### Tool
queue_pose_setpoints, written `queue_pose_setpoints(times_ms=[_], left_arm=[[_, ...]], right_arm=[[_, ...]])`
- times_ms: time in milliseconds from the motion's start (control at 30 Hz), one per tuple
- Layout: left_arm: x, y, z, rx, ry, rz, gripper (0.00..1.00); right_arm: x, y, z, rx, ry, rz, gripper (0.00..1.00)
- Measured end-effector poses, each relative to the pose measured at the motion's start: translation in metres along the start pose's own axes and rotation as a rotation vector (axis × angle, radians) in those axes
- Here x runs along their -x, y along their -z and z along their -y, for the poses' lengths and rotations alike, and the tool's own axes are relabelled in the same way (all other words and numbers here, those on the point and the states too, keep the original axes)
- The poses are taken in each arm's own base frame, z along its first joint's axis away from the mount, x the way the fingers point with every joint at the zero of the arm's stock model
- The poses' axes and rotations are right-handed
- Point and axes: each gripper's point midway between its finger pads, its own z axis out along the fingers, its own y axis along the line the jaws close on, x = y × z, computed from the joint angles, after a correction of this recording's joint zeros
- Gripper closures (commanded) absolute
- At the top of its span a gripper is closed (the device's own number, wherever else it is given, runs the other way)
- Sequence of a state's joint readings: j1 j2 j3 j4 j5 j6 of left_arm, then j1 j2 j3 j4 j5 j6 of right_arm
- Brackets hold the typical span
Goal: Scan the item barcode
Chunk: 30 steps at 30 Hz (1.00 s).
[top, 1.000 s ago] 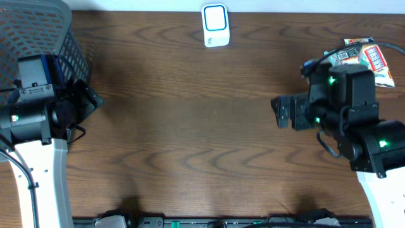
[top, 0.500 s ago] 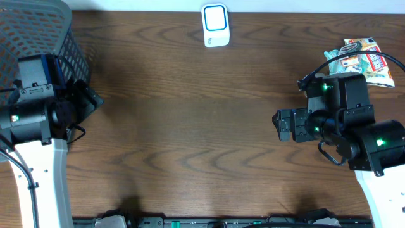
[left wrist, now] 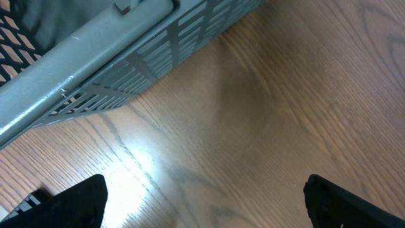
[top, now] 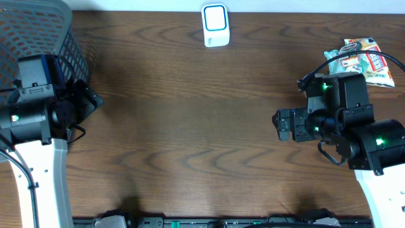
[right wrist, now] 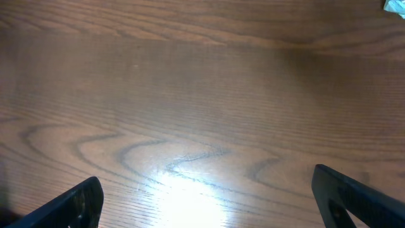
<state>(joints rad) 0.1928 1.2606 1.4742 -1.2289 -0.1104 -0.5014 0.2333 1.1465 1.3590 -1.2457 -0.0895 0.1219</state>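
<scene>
Since a second ago, my right arm has drawn back toward the near edge of the desk [top: 190,126], and more of the snack packet [top: 366,60] now shows behind it; over the last half second nothing has shifted. The left arm sits where it was.

The packet, the item to be scanned, lies flat at the far right of the desk, just beyond the right arm and apart from it. I can make out red, white and yellow print on it, but not clearly enough to find a barcode. A cable from the arm crosses its left end.

The right tool [top: 277,125] points left over bare wood, released, its fingers spread wide with nothing between them. In its own camera I see only wood grain and glare between the two dark fingertips.

The left tool [left wrist: 204,204] is also released and holds nothing. It hangs over the desk just beside the near wall of the grey mesh basket [top: 38,31], which fills the far left corner.

The scanner [top: 216,25], a small white unit with a blue-framed face, stands at the far edge near the middle, well apart from both arms and from the packet.
</scene>
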Motion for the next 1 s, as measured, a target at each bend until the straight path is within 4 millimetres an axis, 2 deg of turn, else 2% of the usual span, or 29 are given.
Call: queue_pose_setpoints(times_ms=[233, 467, 600, 867, 1000], left_arm=[[0.0, 0.0, 0.0, 0.0, 0.0, 0.0, 0.02], [0.0, 0.0, 0.0, 0.0, 0.0, 0.0, 0.02], [0.0, 0.0, 0.0, 0.0, 0.0, 0.0, 0.03], [0.0, 0.0, 0.0, 0.0, 0.0, 0.0, 0.03], [0.0, 0.0, 0.0, 0.0, 0.0, 0.001, 0.02]], right_arm=[[0.0, -0.006, 0.001, -0.002, -0.002, -0.02, 0.01], [0.0, -0.001, 0.0, -0.001, -0.001, -0.006, 0.01], [0.0, 0.011, 0.001, 0.001, -0.003, 0.037, 0.01], [0.002, 0.052, 0.006, -0.001, -0.015, 0.218, 0.01], [0.001, 0.056, 0.005, 0.006, 0.003, 0.294, 0.01]])
